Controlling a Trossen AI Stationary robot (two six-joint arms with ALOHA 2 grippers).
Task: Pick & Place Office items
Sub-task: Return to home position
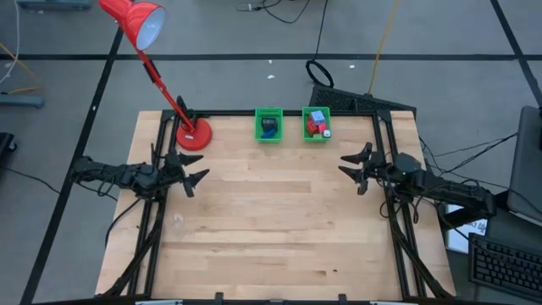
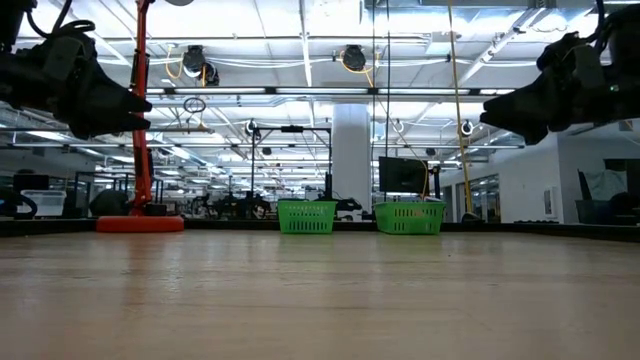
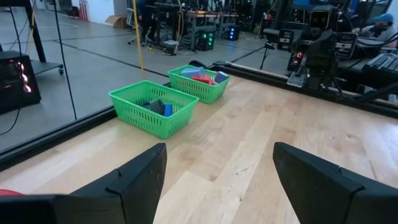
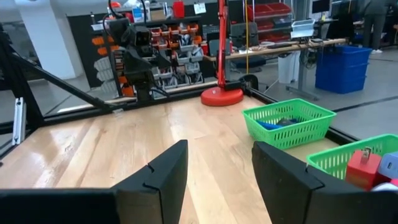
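All the office items (image 1: 317, 125) I can see lie sorted at the far edge of the table (image 1: 271, 237): dark pieces in the left basket (image 1: 257, 127), red blocks and a pale cube in the right basket (image 1: 304, 127). They look small, rigid and light, best pinched across flat sides. My left gripper (image 1: 188, 172) and right gripper (image 1: 354, 168) hover partly open and empty at opposite sides of the smooth wooden top. A red desk lamp (image 1: 193, 134) stands at the back corner, with an open workshop beyond.

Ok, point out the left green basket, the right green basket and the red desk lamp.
left green basket (image 2: 306, 217): low view, on its front mesh wall.
right green basket (image 2: 409, 218): low view, on its front mesh wall.
red desk lamp (image 1: 194, 135): high view, on its round base.
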